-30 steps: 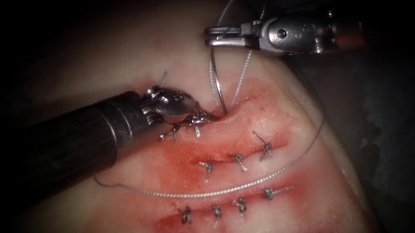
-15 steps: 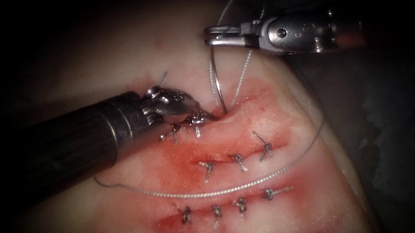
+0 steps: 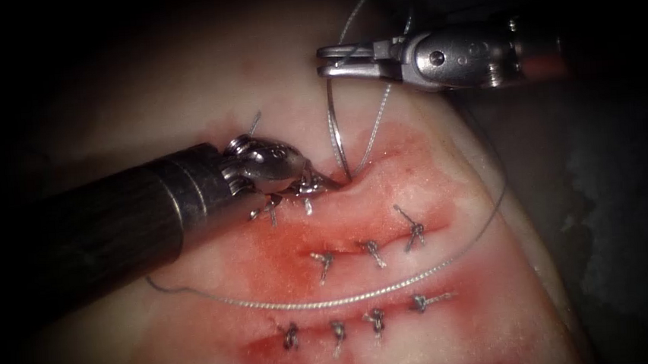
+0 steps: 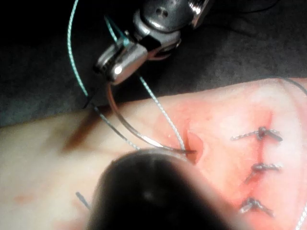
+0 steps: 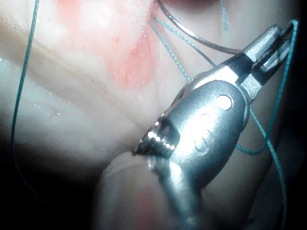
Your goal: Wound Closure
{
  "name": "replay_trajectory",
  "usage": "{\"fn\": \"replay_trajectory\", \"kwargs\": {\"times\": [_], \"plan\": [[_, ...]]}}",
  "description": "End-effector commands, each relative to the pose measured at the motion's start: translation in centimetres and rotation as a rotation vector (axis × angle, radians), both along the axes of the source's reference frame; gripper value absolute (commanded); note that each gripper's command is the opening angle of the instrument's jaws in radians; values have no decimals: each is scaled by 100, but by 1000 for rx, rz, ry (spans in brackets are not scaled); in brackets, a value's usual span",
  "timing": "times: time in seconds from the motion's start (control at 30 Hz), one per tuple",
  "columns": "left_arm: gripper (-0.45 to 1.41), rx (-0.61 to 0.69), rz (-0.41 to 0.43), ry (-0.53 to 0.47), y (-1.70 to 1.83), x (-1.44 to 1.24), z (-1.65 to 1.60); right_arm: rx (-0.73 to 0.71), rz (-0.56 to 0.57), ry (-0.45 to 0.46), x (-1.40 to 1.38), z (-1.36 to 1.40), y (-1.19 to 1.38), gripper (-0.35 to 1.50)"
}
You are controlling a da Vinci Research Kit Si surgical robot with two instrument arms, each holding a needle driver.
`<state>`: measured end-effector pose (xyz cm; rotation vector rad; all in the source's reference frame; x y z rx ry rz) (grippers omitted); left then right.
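Right end effector (image 3: 325, 61) clamped on needle (image 3: 336, 132) near its tail, nudged slightly left and down since a second ago. Needle tip in tissue (image 3: 448, 219) at cut (image 3: 354, 178). Left end effector (image 3: 322, 182) pressed at cut's left lip; grip unclear. Thread (image 3: 325, 302) slack across tissue.
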<state>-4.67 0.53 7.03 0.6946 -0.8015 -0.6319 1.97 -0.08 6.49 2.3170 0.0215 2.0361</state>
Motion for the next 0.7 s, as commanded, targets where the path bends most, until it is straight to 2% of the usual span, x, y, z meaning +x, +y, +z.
{"fn": "replay_trajectory", "kwargs": {"times": [0.03,0.43,0.57,0.7], "plan": [[-45,-5,-2,-2,12,-5,0,10,-5,1,8,4,4,-35],[-45,-5,-2,-2,12,-5,0,95,-23,0,7,6,2,-35],[-45,-5,-2,-2,12,-5,0,8,-8,1,8,5,4,-35],[-45,-5,-2,-2,12,-5,0,1,-7,2,8,5,4,-35]]}}
